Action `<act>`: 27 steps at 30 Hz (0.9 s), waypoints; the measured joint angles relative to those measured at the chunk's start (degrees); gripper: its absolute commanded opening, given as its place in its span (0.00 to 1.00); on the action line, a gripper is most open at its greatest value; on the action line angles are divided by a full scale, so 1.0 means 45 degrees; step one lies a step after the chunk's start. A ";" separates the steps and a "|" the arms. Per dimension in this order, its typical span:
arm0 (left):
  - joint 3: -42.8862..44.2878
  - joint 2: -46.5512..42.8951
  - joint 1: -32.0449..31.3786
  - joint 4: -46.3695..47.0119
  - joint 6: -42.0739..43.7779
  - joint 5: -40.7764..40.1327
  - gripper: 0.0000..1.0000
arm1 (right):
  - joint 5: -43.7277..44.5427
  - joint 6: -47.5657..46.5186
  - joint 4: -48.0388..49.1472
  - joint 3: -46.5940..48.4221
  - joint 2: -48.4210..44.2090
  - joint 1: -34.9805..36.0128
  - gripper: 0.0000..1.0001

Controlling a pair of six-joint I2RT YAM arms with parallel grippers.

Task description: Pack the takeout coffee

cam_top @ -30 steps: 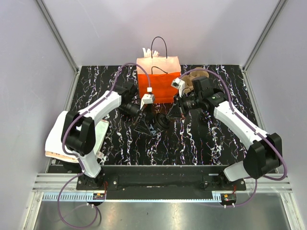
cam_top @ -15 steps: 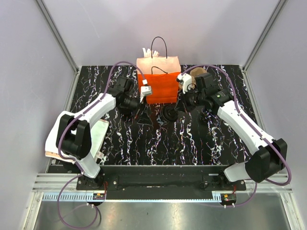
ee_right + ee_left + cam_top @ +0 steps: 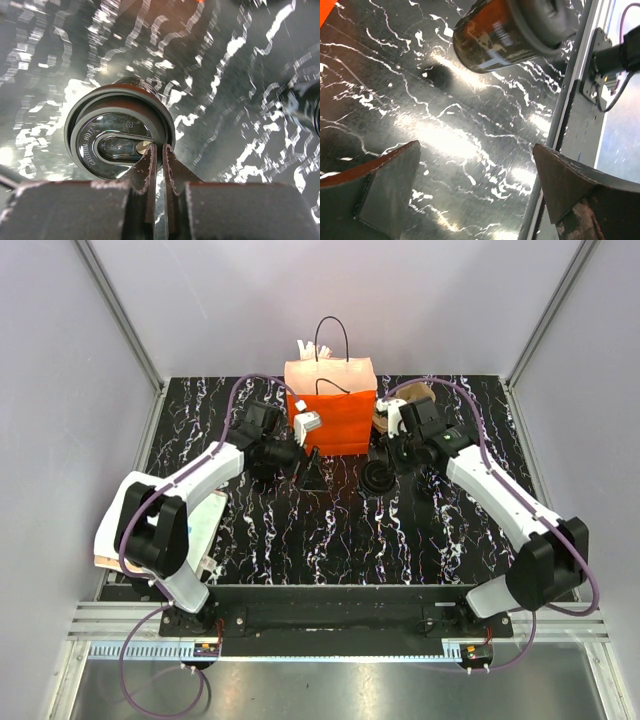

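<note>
- Right pincer [image 3: 160, 150] is clenched on the lid rim of the small round black disposable coffee cup [image 3: 117, 132], just in front of the orange paper bag [image 3: 335, 415].
- Left pincer [image 3: 475, 150] is released and empty, beside the bag.
- Looks like the carrying step. Next: lower the cup upright onto the table and let go.
</note>
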 measured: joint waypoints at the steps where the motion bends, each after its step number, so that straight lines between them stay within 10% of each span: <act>1: 0.0000 0.0000 -0.0092 0.0126 -0.0238 -0.0097 0.99 | 0.0214 0.0034 -0.0092 0.0000 0.0185 0.0000 0.00; 27: 0.1899 0.2205 -0.2992 0.2161 -0.4158 -0.2691 0.99 | 0.2803 0.0835 -0.0432 0.0039 0.2414 -0.1035 0.00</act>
